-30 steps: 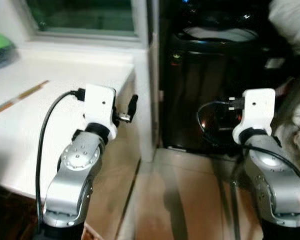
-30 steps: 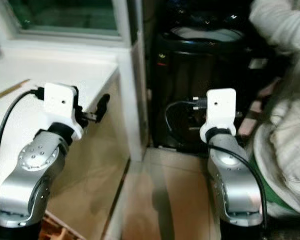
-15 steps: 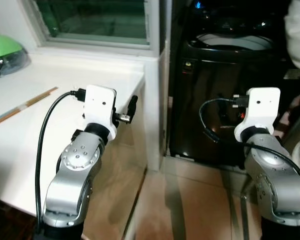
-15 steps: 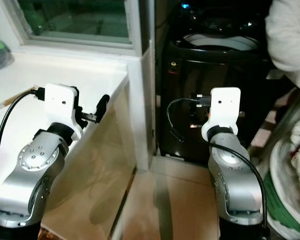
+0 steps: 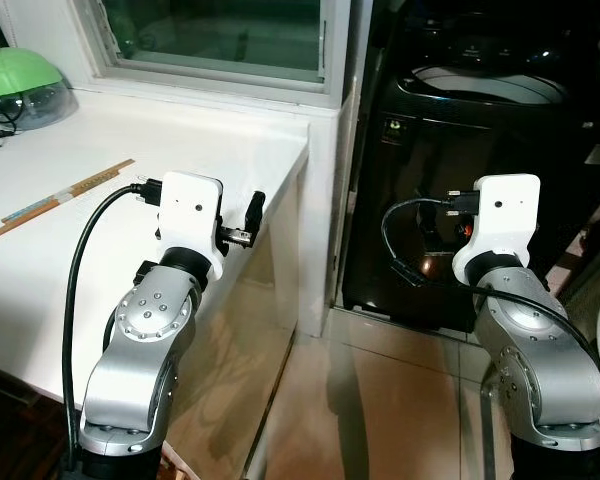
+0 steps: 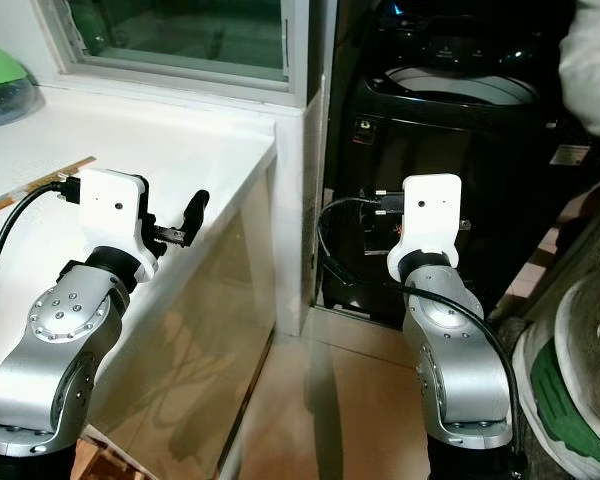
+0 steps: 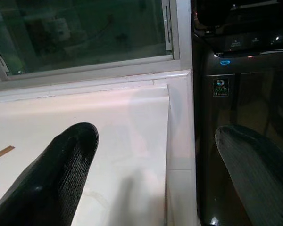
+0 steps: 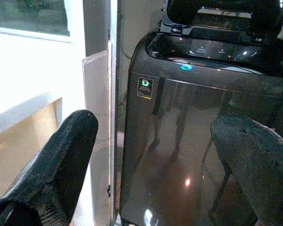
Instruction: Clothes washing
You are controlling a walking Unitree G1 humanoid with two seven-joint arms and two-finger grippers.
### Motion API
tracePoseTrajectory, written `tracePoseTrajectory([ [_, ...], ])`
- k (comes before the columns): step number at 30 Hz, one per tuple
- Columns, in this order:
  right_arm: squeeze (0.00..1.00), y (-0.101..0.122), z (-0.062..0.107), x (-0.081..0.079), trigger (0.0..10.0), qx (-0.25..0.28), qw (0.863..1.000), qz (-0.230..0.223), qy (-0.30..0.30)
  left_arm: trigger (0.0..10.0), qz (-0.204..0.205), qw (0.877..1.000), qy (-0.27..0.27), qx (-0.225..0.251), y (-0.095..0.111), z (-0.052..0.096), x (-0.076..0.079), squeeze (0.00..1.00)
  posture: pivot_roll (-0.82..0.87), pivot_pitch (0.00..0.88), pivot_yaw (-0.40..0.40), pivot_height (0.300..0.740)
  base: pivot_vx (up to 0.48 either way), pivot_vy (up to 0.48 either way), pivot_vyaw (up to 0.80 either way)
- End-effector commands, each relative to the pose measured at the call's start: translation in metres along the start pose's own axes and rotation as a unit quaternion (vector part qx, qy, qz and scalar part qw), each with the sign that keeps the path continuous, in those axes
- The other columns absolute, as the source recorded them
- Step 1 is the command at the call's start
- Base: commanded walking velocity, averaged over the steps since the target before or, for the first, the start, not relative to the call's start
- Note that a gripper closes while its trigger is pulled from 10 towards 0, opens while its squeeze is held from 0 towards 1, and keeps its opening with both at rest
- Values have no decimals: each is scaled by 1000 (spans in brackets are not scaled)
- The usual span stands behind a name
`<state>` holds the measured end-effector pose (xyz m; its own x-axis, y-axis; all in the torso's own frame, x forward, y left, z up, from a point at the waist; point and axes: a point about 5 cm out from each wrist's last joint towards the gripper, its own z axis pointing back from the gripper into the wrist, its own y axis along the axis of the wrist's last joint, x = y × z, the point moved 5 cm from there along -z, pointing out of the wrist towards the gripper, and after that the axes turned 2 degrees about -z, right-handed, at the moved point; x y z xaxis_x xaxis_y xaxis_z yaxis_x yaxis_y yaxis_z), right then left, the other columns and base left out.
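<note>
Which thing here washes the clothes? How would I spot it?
Find the big white counter under the window. Just past its right end, behind a white post, stands the washing machine. It is the only tall, shiny black box here, with a round opening on top and a small blue light.

Black top-load washing machine (image 5: 460, 180) stands upright, lid open.

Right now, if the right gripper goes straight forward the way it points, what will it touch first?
Most likely the dark front panel of the washing machine. The right gripper is open and points at it with nothing between, though depth is unclear.
</note>
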<state>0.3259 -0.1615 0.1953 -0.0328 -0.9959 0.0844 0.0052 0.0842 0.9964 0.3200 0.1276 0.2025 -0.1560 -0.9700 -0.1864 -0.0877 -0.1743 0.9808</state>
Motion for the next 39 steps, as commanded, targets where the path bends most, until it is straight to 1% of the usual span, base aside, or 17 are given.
tracePoseTrajectory([
  [1, 0, 5, -3, -2, 10000, 10, 1000, 0, 4, 10000, -4, 1000, 8, -5, -2, 1, -3, 0, -45, 0, 23, 740, 0, 0, 0],
  [16, 0, 7, -6, 3, 10000, 13, 1000, 1, -4, 10000, -6, 1000, 13, -5, -2, -1, -5, 0, -43, 0, 21, 740, 0, 0, 0],
  [28, 0, 1, -5, 5, 10000, -1, 1000, 0, -5, 10000, -8, 1000, 11, -7, -2, -3, -5, 0, -47, 0, 29, 740, 0, 0, 0],
  [34, 0, 2, -5, 6, 10000, 2, 1000, -5, -8, 10000, -4, 1000, 12, -6, -2, -3, -4, 0, -50, 0, 29, 740, 0, 0, 0],
  [37, 0, 3, -6, 6, 10000, 3, 1000, -5, -7, 10000, 11, 1000, 27, -1, 0, -3, -8, 0, -52, 0, 26, 740, 0, 0, 0],
  [39, 0, 4, -6, 6, 10000, 5, 1000, -4, -6, 10000, 11, 1000, 28, -5, -1, -3, -9, 0, -53, 0, 27, 740, 0, 0, 0],
])
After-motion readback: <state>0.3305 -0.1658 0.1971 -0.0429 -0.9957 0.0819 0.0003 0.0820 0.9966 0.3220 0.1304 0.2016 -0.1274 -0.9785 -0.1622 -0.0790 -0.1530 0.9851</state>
